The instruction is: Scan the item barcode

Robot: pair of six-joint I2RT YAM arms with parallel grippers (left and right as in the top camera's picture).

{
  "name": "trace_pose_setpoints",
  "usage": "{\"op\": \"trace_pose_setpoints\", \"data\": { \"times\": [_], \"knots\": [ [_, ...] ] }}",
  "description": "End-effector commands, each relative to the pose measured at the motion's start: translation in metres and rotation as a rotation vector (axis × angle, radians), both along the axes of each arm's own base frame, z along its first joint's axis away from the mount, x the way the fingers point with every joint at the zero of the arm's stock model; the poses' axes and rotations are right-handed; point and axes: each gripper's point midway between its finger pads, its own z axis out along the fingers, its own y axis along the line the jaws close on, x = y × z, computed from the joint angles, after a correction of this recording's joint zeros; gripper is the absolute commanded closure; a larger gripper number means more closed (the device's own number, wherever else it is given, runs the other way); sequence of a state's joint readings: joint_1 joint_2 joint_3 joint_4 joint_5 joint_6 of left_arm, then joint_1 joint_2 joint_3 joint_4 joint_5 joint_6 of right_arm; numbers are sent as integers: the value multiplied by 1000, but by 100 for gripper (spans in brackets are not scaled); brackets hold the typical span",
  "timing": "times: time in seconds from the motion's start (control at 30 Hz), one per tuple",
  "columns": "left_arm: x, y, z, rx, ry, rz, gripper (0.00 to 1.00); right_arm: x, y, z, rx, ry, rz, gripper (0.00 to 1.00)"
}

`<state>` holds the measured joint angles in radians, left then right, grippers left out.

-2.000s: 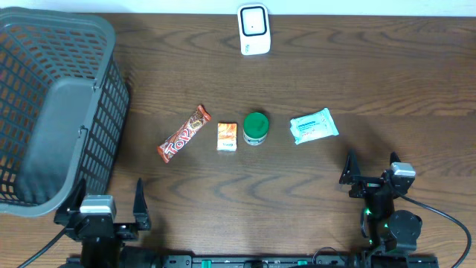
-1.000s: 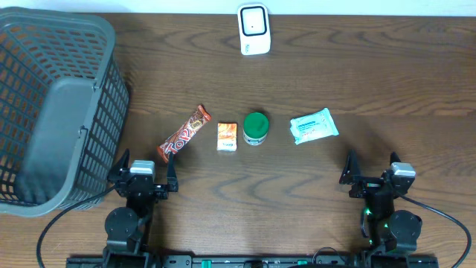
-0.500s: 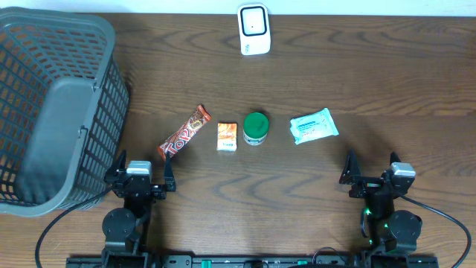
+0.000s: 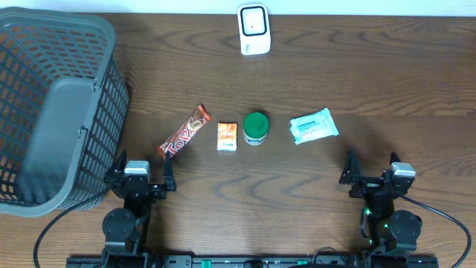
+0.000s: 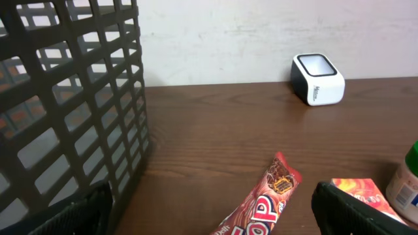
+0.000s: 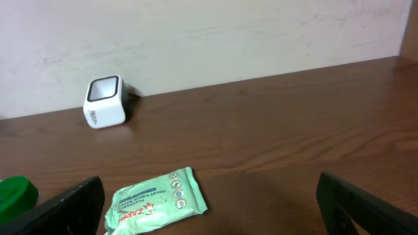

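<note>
A row of items lies mid-table: a red chocolate bar (image 4: 184, 134), a small orange box (image 4: 227, 137), a green-lidded jar (image 4: 256, 128) and a pale green wipes pack (image 4: 313, 126). The white barcode scanner (image 4: 253, 29) stands at the far edge. My left gripper (image 4: 142, 168) is open and empty, just short of the chocolate bar's (image 5: 268, 196) near end. Near the front right, my right gripper (image 4: 370, 167) is open and empty too, with the wipes pack (image 6: 153, 199) ahead of it to the left. The scanner (image 5: 317, 78) (image 6: 104, 101) shows in both wrist views.
A large dark grey mesh basket (image 4: 52, 112) fills the left side of the table, its wall (image 5: 72, 98) close by my left gripper. A pale wall runs behind the table's far edge.
The left arm has come forward and to the right from the front left corner, up to the chocolate bar, then eased slightly left. The right arm and the items have not moved.
</note>
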<state>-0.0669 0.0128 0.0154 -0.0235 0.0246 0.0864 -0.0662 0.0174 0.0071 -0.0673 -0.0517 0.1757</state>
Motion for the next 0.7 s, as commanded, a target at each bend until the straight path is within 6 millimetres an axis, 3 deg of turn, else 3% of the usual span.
{"op": "trace_pose_setpoints", "data": {
  "times": [0.0, 0.67],
  "knots": [
    [-1, 3, -15, -17, 48, 16, 2, 0, 1, -1, 10, 1, 2, 1],
    [-1, 3, -15, -16, 50, 16, 2, 0, 1, 2, 10, -8, 3, 1]
  ]
}}
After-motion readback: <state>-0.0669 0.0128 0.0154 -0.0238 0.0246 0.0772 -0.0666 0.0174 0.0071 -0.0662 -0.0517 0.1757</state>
